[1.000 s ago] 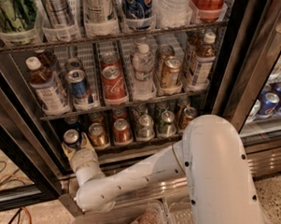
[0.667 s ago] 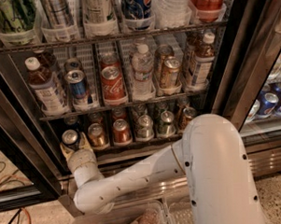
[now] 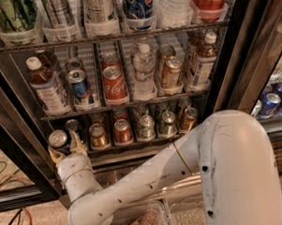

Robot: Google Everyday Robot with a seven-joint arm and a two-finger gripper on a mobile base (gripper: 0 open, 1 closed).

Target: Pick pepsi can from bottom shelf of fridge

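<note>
1. The fridge (image 3: 232,58) stands open in front of me, and the bottom shelf (image 3: 133,151) is its lowest wire rack, with a metal rail along the front.
2. The pepsi can (image 3: 58,139) is at the far left end of the bottom shelf, at the front by the rail. Its silver top faces up and its dark body is partly hidden.
3. The pincer (image 3: 65,148) is at that same left end of the bottom shelf, clamped on the pepsi can. One pale finger (image 3: 78,144) presses the can's right side and the other sits low on its left.
4. The white arm (image 3: 148,175) reaches in from below the bottom shelf. It crosses under the front rail from the right and bends up to the pincer.
5. Further right along the bottom shelf stand other short cans in a row: a gold can (image 3: 99,136), a red can (image 3: 122,131), two silvery cans (image 3: 145,127) and a bronze can (image 3: 189,119).
6. On the rack just above the bottom shelf are a tall blue can (image 3: 80,89), a Coca-Cola can (image 3: 114,83) and a water bottle (image 3: 144,69).
</note>
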